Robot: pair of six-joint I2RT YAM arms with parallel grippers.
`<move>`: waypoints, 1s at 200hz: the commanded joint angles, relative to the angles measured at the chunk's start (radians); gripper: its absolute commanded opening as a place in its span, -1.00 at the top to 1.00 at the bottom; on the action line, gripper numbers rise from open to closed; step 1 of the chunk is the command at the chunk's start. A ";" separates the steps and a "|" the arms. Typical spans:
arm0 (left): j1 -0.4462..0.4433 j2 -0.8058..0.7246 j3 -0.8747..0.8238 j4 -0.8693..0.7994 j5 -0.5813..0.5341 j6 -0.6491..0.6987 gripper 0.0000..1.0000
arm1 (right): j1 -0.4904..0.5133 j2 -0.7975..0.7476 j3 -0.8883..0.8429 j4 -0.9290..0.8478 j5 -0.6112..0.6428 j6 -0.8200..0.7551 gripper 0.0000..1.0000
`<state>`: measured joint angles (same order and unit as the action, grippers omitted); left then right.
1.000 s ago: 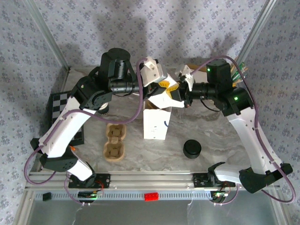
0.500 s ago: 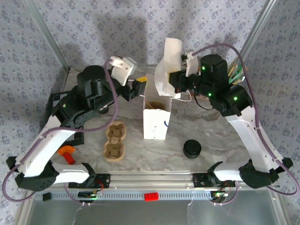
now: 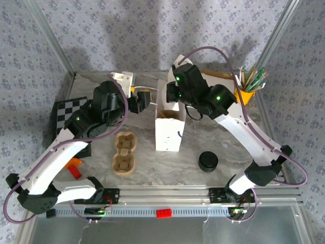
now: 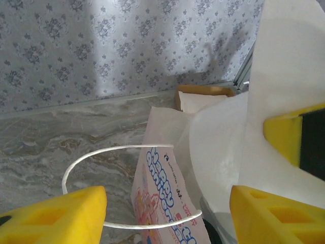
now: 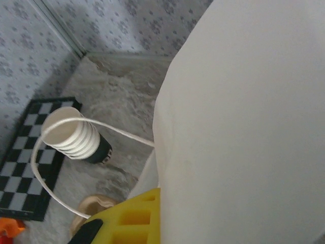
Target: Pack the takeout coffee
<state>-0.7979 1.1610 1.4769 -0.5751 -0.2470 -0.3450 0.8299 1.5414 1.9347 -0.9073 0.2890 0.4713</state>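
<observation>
The cream ribbed cup (image 5: 71,133) with a dark base stands upright on the table beside the checkerboard, left of the white paper bag (image 3: 169,131); in the top view my left arm covers it. The black lid (image 3: 208,161) lies flat to the right of the bag. My right gripper (image 3: 171,97) (image 5: 161,213) is shut on a separate white paper item, holding it over the bag. My left gripper (image 3: 143,98) (image 4: 165,216) is open just left of the bag, whose string handle (image 4: 101,152) loops between the yellow fingers (image 4: 56,216).
The brown pulp cup carrier (image 3: 124,152) lies left of the bag. A checkerboard (image 3: 66,113) and an orange item (image 3: 74,166) sit at the left edge. A yellow holder of stirrers (image 3: 250,87) stands at the back right.
My left gripper opened, let go of the separate white paper item and drew back to the left. The right arm swung left with the paper item, lifting it and then bringing it down.
</observation>
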 commanded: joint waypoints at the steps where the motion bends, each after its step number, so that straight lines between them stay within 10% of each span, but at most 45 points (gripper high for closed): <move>1: 0.010 -0.019 0.000 0.026 0.020 -0.043 -0.31 | 0.006 0.013 0.044 -0.075 0.054 -0.025 1.00; 86: 0.025 -0.012 -0.013 0.039 0.023 -0.054 -0.34 | 0.050 0.137 0.101 -0.183 0.041 -0.082 1.00; 157: 0.042 -0.015 -0.011 0.036 0.026 -0.051 -0.35 | 0.043 0.124 0.132 -0.216 0.043 -0.097 -0.03; 200: 0.048 -0.023 -0.011 0.034 0.023 -0.051 -0.35 | -0.026 0.191 0.219 -0.316 -0.046 -0.112 0.11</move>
<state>-0.7589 1.1606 1.4555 -0.5705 -0.2283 -0.3870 0.8467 1.6859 2.0609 -1.1126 0.2981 0.3695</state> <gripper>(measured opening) 0.676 0.482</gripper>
